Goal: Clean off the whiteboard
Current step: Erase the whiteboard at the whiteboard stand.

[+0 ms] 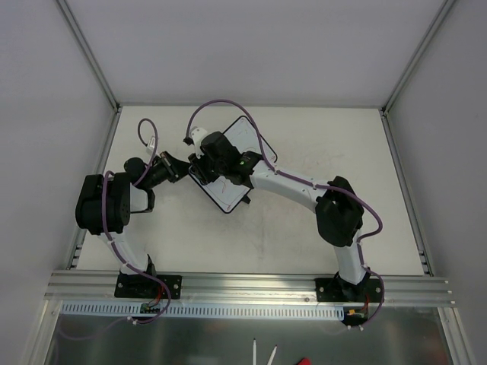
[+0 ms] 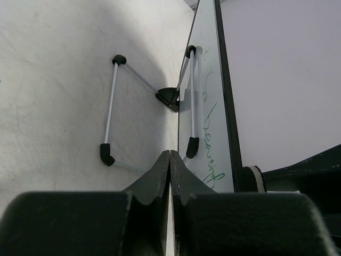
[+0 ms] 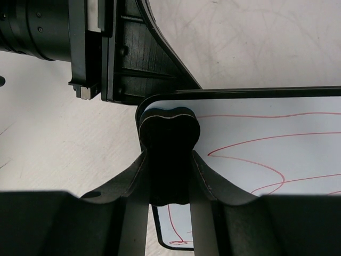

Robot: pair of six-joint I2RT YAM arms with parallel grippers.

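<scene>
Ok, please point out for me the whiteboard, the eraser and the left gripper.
whiteboard (image 3: 298, 154), right wrist view, its white face.
eraser (image 3: 169, 144), right wrist view, its black middle.
left gripper (image 2: 170, 154), left wrist view, between its fingertips.

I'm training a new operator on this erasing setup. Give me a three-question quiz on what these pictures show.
1. True or false: the right gripper holds the small black bone-shaped eraser.
2. In the right wrist view, the scribbles on the flat white rectangular whiteboard are: A blue, B red, C black.
3. Fill in: the eraser sits at the whiteboard's rounded ____.
Key: 1 true; 2 B; 3 corner.
</scene>
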